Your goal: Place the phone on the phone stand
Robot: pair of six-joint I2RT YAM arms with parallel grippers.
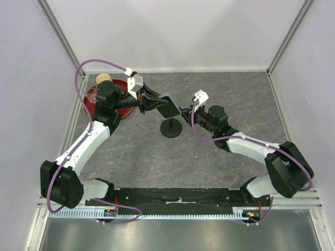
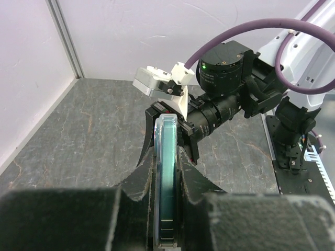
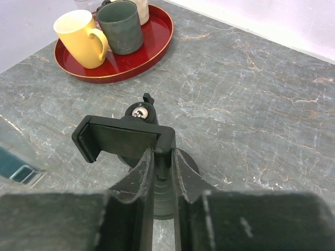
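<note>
My left gripper is shut on the phone, holding it in the air just left of and above the phone stand. In the left wrist view the phone stands edge-on between the two fingers, pointing at the right gripper. My right gripper is shut on the right end of the stand's clamp bracket. The stand's disc base shows under the fingers. A corner of the phone shows at the left edge of the right wrist view, apart from the bracket.
A red round tray sits at the back left, holding a yellow mug, a dark green mug and other cups. The grey stone-pattern tabletop has white walls on three sides.
</note>
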